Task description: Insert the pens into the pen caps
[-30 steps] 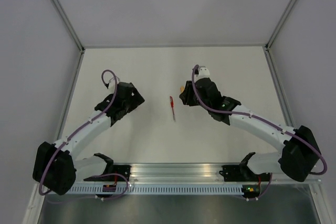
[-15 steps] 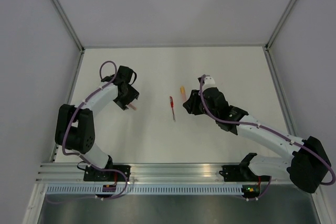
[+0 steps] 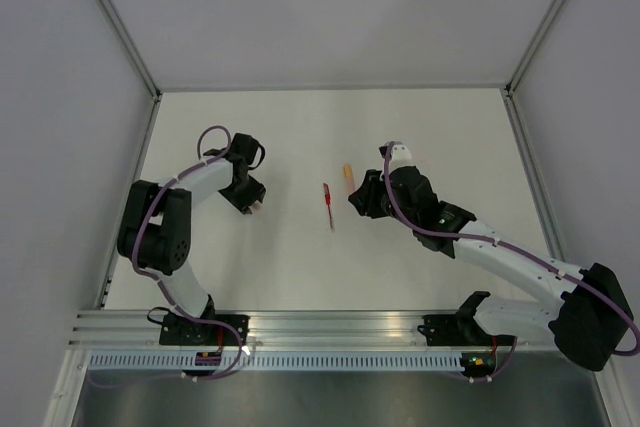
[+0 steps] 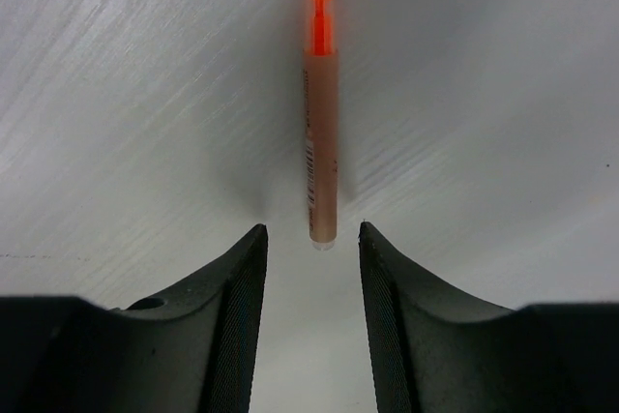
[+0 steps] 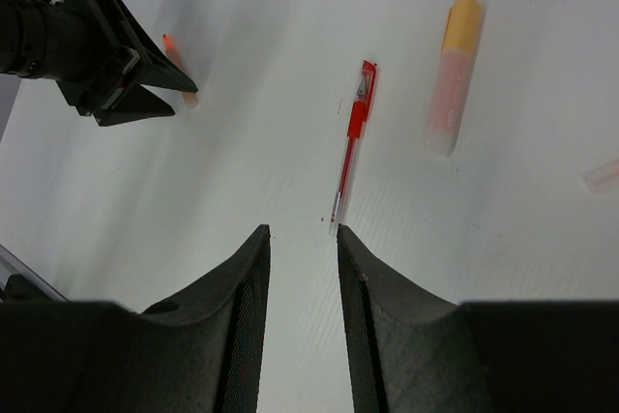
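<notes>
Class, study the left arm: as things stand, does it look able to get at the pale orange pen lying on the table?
Probably yes. The left gripper is open and the pale orange pen lies just ahead, its near end in line with the gap between the jaws; nothing shows in the way.

We log the right gripper (image 5: 302, 234) with its two black fingers parted above the white table (image 5: 484, 278). The clear end of the red pen (image 5: 353, 147) lies just beyond the gap, and the pen runs up and slightly right from there. To its right and apart from it lies the orange cap (image 5: 453, 79), a short pale tube with an orange far end, roughly parallel to the pen; a pale piece (image 5: 604, 177) is cut off at the right edge and we cannot identify it. At upper left we note the left gripper (image 5: 182, 99), fingers spread, with the orange pen (image 5: 180, 70) at its tips.
</notes>
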Controlling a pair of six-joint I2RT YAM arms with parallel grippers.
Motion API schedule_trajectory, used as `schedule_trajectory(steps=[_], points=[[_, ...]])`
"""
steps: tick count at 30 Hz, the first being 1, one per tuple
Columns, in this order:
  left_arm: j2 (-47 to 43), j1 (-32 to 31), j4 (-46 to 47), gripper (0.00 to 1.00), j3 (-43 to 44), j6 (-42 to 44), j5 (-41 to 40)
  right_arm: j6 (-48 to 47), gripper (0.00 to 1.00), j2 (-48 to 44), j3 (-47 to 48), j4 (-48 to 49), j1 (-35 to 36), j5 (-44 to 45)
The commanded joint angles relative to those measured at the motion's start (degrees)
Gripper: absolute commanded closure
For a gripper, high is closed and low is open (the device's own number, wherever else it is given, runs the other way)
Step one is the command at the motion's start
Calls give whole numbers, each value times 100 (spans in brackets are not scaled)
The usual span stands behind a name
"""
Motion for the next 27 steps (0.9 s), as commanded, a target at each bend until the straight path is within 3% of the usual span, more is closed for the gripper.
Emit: schedule_trajectory(steps=[1,7,12,17,24,26,27], points=[[167,61,226,53,-100,-228,92,18,61,-54,2,60,-14,9],[484,105,367,59,-161,-210,119,18,61,-107,-15,60,-14,17],[590,114,385,70,-196,-140,154,18,61,-133,-7,43,-13,-35],[529,123,323,98,-206,26,128,18,60,-230,-15,34,-14,-18],[-233,105,682,98,-495,825,390,-34,60,-265,-42,78,-5,-71],[-700,44,1739,98,-1019,1606,1135,-87,59,-300,-112,244,-14,-236],[-1277,26,2147,98,-1232,1844,1921,-96,58,-370,-173,341,-14,-316]])
